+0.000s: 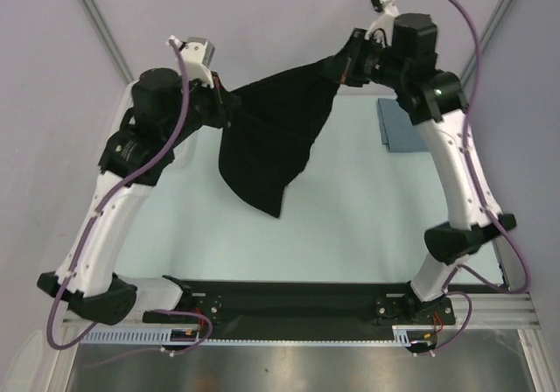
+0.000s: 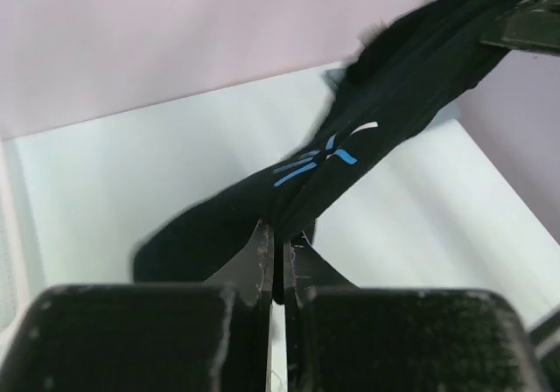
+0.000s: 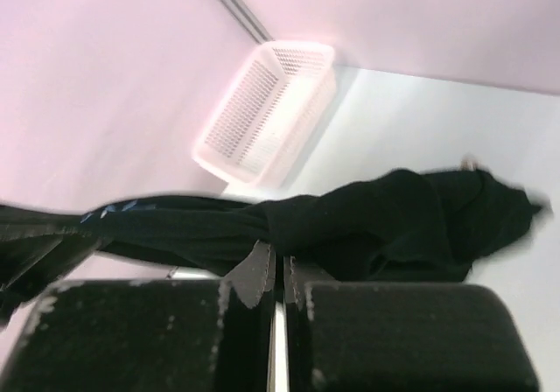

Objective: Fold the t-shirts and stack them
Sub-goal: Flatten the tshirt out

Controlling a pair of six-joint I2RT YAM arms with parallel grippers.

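Black tee [image 1: 276, 143] hangs stretched in air over table [image 1: 350, 234].
L gripper [image 2: 278, 239] & R gripper [image 3: 278, 256] each pinch an edge, fingers pressed tight on cloth; grey-blue tee [image 1: 398, 125] lies far right. Risk: thin pinch slips if pulled apart, tee drops bunched.

Bright, even, diffuse light with a faint lilac cast is seen in all three views. The black t-shirt [image 1: 271, 147] is rendered almost without detail. Only faint, soft shadows are cast on the tabletop [image 2: 131, 182]. In the right wrist view the basket [image 3: 262, 112] is clear enough to show its mesh holes.
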